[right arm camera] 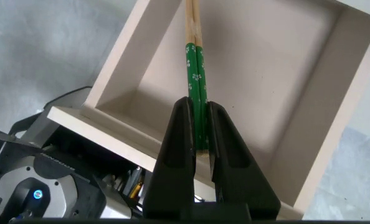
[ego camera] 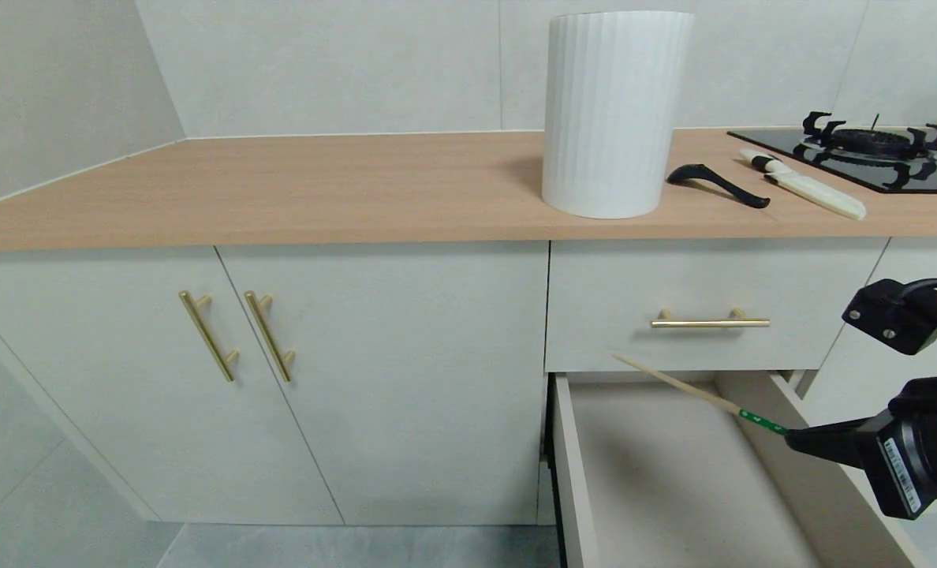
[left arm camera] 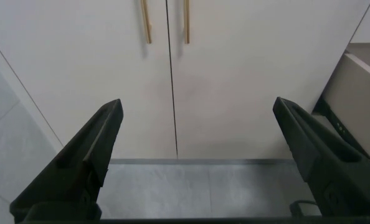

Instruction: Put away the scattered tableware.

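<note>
Two chopsticks [right arm camera: 195,68], butt ends hidden between tightly clamped right fingers [right arm camera: 184,143], above the open drawer [ego camera: 573,465]; left fingers [left arm camera: 101,149] wide apart.

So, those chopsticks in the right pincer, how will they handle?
Probably stiff and light: the chopsticks jut straight from the right pincer without sagging. Thin, they may roll or splay once dropped in the drawer.

Two green-ended chopsticks [right arm camera: 195,68], one white knife [ego camera: 808,185], one black curved utensil [ego camera: 717,183], one white ribbed canister [ego camera: 612,110], one gas burner [ego camera: 871,142], two drawers [ego camera: 634,292], two cabinet doors [ego camera: 405,379], three brass bar handles [ego camera: 709,322]
</note>
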You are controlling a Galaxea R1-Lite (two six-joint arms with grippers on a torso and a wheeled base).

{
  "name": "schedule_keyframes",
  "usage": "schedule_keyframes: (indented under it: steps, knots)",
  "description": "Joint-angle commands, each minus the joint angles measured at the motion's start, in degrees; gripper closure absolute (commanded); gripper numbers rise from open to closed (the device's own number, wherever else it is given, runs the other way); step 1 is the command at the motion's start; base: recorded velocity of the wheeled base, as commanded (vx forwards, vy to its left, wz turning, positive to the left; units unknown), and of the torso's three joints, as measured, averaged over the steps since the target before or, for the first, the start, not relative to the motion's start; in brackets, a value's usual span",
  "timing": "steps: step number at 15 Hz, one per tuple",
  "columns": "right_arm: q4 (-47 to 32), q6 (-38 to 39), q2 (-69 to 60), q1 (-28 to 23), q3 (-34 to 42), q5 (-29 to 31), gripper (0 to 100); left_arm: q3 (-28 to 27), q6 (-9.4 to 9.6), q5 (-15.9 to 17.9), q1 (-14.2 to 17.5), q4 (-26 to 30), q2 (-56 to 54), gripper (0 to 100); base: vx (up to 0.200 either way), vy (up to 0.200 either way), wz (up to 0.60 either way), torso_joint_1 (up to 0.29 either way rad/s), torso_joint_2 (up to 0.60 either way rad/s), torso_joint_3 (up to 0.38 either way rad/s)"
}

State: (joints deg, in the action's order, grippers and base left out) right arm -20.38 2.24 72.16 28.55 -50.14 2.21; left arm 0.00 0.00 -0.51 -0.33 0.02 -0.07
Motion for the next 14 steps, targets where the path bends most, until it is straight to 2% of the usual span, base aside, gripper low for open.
schedule_keyframes:
  steps: [1,5,9,12,14]
  knots:
    - [-0.01,-0.05,0.62,0.01,0.04,-0.01,100,0.0,0.0,-0.02,-0.02,-0.02,0.07,0,0.0,0.0,0.0,0.0,0.0,0.0]
    - [-0.36,-1.63,3.25,0.01,0.83,0.78,100,0.0,0.0,-0.02,-0.02,-0.02,0.07,0,0.0,0.0,0.0,0.0,0.0,0.0]
    - [-0.45,-0.84,11.96,0.01,-0.4,3.86,100,0.0,0.0,-0.02,-0.02,-0.02,0.07,0,0.0,0.0,0.0,0.0,0.0,0.0]
    - [0.43,2.24,21.27,0.01,-2.16,3.95,100,0.0,0.0,-0.02,-0.02,-0.02,0.07,0,0.0,0.0,0.0,0.0,0.0,0.0]
    - [3.95,5.67,26.37,0.01,-2.77,4.03,100,0.0,0.0,-0.02,-0.02,-0.02,0.07,0,0.0,0.0,0.0,0.0,0.0,0.0]
